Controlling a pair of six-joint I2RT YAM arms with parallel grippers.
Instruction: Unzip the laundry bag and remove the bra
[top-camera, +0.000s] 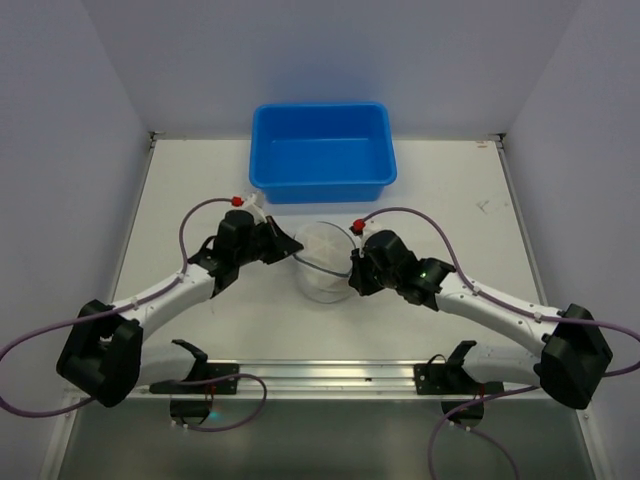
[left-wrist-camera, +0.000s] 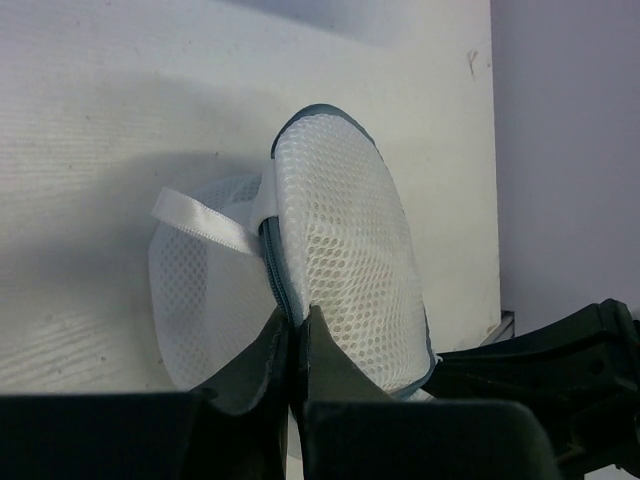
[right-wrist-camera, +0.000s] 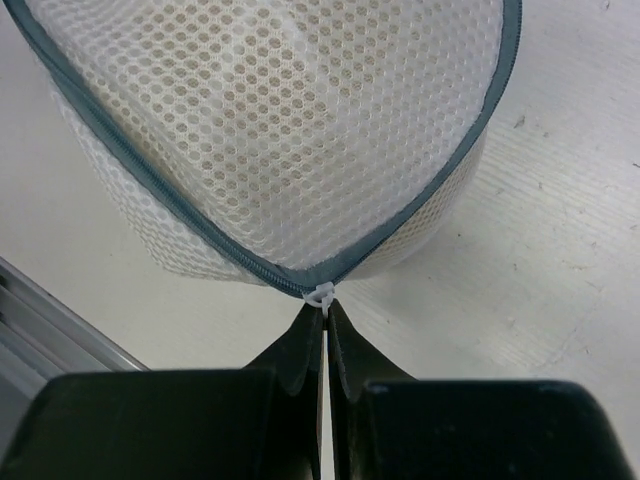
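The laundry bag (top-camera: 322, 258) is a white mesh domed pouch with a grey-blue zip round its rim, lying mid-table between the two grippers. In the left wrist view the bag (left-wrist-camera: 340, 250) stands on edge, a white ribbon loop (left-wrist-camera: 200, 222) at its left. My left gripper (left-wrist-camera: 297, 322) is shut on the bag's rim by the zip. My right gripper (right-wrist-camera: 326, 312) is shut on the white zip pull (right-wrist-camera: 322, 296) at the bag's near edge (right-wrist-camera: 270, 140). A beige shape shows through the mesh; the bra itself cannot be made out.
A blue rectangular tub (top-camera: 322, 152) stands at the back of the white table (top-camera: 450, 210), just beyond the bag. A metal rail (top-camera: 320, 373) runs along the near edge. Grey walls close in the left, right and back.
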